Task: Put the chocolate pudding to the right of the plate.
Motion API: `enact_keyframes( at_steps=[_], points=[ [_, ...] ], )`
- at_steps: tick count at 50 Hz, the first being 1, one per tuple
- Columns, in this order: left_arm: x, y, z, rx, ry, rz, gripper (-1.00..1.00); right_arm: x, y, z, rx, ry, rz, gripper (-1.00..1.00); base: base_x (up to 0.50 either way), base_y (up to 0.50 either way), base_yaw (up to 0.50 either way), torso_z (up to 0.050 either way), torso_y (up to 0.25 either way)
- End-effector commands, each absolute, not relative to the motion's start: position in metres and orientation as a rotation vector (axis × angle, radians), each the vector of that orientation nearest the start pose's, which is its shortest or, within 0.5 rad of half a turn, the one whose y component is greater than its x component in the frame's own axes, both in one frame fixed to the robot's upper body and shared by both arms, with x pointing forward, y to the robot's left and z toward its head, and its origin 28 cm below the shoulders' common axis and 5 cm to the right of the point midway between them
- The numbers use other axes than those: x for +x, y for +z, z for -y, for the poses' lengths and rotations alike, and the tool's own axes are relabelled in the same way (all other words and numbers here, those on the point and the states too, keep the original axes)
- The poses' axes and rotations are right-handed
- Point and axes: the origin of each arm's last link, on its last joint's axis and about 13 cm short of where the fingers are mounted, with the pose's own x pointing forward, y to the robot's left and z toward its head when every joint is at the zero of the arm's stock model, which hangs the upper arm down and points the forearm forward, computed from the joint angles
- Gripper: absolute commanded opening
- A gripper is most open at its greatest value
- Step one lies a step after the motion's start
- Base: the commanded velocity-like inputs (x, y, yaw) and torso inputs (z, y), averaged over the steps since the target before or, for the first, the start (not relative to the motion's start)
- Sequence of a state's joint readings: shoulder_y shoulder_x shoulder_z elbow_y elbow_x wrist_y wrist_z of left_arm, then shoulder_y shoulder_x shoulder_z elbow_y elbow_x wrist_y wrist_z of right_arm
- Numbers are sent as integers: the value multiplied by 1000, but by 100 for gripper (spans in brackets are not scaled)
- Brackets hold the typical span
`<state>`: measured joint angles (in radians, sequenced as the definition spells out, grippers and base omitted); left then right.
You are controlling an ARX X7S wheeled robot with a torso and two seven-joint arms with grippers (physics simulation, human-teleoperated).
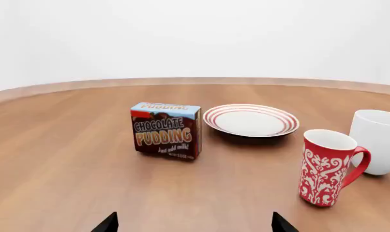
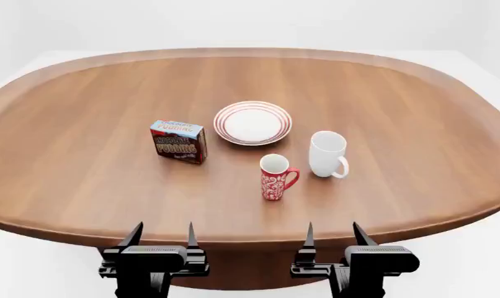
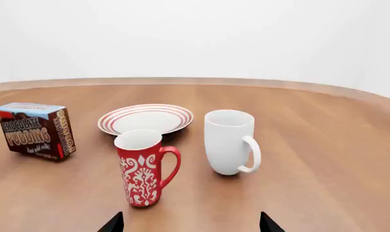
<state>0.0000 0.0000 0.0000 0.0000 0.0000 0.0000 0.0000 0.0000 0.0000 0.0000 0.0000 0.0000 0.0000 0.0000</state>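
Pudding (image 2: 178, 141) stands upright on the table (image 2: 84, 99), just left of the plate (image 2: 252, 122), so the task looks unstarted. A red mug (image 2: 276, 177) and a white mug (image 2: 328, 153) sit near the plate's right front, which may crowd the target spot. Left gripper (image 2: 161, 234) hangs spread and empty at the near edge, well short of the pudding. Right gripper (image 2: 333, 234) likewise, spread and empty.

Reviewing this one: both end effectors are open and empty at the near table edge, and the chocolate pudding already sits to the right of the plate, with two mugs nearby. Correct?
Not quite. The head view shows the chocolate pudding to the left of the plate, not the right. The rest holds: left end effector and right end effector open and empty, red mug and white mug nearby.
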Motion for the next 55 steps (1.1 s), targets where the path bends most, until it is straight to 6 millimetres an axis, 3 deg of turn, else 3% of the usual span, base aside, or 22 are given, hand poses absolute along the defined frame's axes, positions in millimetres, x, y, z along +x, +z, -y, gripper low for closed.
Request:
enact_keyframes(
  at_steps=[1,14,31,43,45,51,55],
  points=[
    [211,13,-206,-2,-1,-4,100,209,14,96,3,2,1,100,0,0,0,0,0],
    [211,11,-207,8,1,-7,100,211,9,98,17,-23,-19,100,0,21,0,0,0],
    [211,10,-208,18,9,-3,100,211,8,96,34,-5,-21,100,0,496,0,0,0],
    [213,13,-208,10,5,-18,100,213,15,96,21,-10,-26,100,0,0,0,0,0],
    [217,28,-208,13,-9,-27,100,216,33,98,25,23,-29,100,0,0,0,0,0],
    [235,112,-212,18,-39,29,100,221,113,101,-4,95,26,100,0,0,0,0,0],
    [238,132,-212,26,-46,64,100,227,136,103,-13,90,42,100,0,0,0,0,0]
  ],
)
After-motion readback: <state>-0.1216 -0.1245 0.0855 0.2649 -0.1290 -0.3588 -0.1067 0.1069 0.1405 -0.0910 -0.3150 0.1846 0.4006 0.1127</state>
